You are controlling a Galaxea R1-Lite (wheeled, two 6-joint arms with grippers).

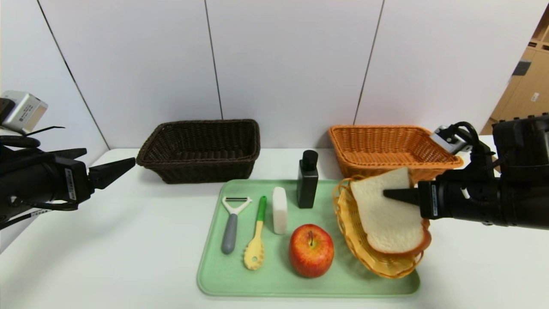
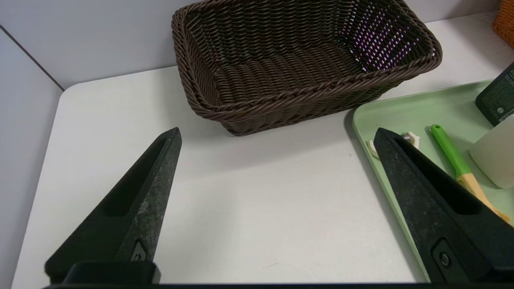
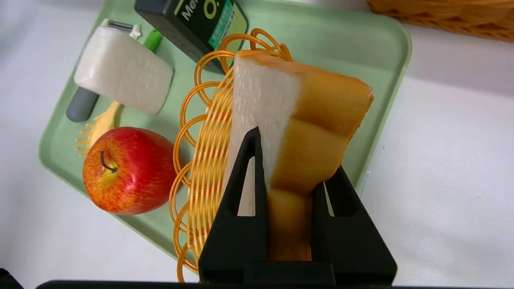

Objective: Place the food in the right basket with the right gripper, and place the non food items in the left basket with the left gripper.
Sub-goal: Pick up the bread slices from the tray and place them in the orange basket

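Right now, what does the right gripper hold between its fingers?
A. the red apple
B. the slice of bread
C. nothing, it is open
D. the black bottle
B: the right gripper is shut on the slice of bread, still in the small wicker basket, while the apple and black bottle rest on the green tray.

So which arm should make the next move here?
The right: its gripper is clamped on the bread slice, beside the orange basket. The left gripper hangs open near the brown basket.
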